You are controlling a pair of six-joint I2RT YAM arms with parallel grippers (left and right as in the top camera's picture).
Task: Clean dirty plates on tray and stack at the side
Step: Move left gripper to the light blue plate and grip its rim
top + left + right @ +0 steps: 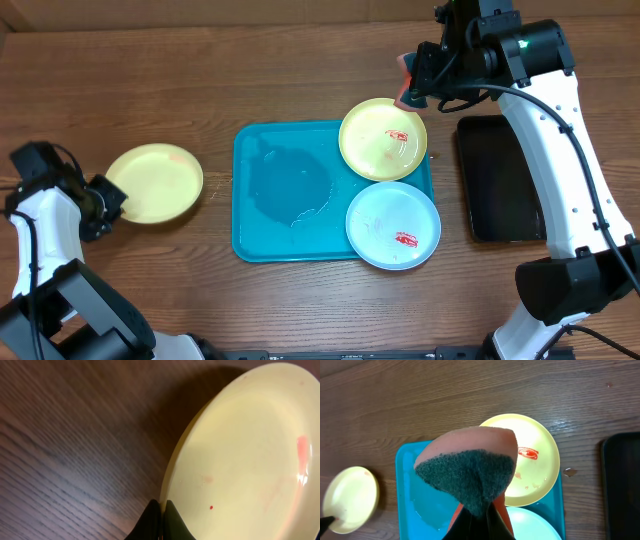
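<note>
The turquoise tray (270, 230) lies mid-table. A yellow-green plate (382, 139) with a red smear rests on its far right corner. A light blue plate (393, 225) with a red smear sits at its near right. A second yellow-green plate (155, 183) lies on the table left of the tray. My left gripper (112, 203) is shut on this plate's rim (162, 505). My right gripper (410, 92) is shut on an orange sponge (470, 465) with a dark green scrub face, held above the far edge of the plate on the tray (532, 455).
A narrow black tray (498, 180) lies right of the turquoise tray, under my right arm. A wet film shows on the tray's bare left half (427, 502). Bare wooden table surrounds the trays.
</note>
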